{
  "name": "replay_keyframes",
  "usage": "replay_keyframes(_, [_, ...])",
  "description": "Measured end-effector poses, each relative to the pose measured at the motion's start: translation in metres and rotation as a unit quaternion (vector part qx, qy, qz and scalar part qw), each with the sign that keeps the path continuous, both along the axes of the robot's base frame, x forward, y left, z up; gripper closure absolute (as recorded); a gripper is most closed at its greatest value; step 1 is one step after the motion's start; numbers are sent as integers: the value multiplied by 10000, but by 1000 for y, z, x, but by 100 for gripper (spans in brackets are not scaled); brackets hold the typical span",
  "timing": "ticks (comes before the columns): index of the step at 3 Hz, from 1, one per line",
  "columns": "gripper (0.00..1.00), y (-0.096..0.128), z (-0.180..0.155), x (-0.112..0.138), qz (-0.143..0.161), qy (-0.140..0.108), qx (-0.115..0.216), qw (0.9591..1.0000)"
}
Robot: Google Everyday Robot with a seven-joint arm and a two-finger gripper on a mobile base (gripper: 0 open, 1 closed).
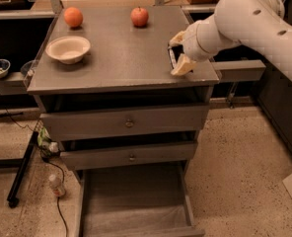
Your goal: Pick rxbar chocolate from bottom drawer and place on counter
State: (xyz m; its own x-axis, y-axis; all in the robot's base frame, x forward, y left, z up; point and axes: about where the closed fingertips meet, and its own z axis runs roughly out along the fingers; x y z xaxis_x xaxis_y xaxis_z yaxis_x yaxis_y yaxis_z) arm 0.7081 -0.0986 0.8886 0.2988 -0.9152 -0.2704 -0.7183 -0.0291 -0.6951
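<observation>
Counter (117,65) edge: rxbar chocolate (172,59) in tool (176,56)

White arm (244,19) in from right, end effector (176,55) pointing left — clamping rxbar chocolate (171,58)

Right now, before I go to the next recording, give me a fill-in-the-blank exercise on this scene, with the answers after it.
1. The bottom drawer stands ___.
2. The gripper holds the ___ at the edge of the counter.
3. The bowl on the counter is ___.
4. The apple and the orange rest on the ___.

Missing words: open; rxbar chocolate; empty; counter.
</observation>
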Motion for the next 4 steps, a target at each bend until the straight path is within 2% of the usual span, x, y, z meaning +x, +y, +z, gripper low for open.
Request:
replay_keyframes(1, [100, 4, 9, 11, 154, -39, -97, 9998])
replay_keyframes(2, [100, 14, 12, 18, 471, 31, -160, 9988])
replay_keyframes(3, [100, 25, 8, 19, 908, 210, -226, 9954])
replay_keyframes(4, [100, 37, -1, 15, 1296, 403, -289, 9903])
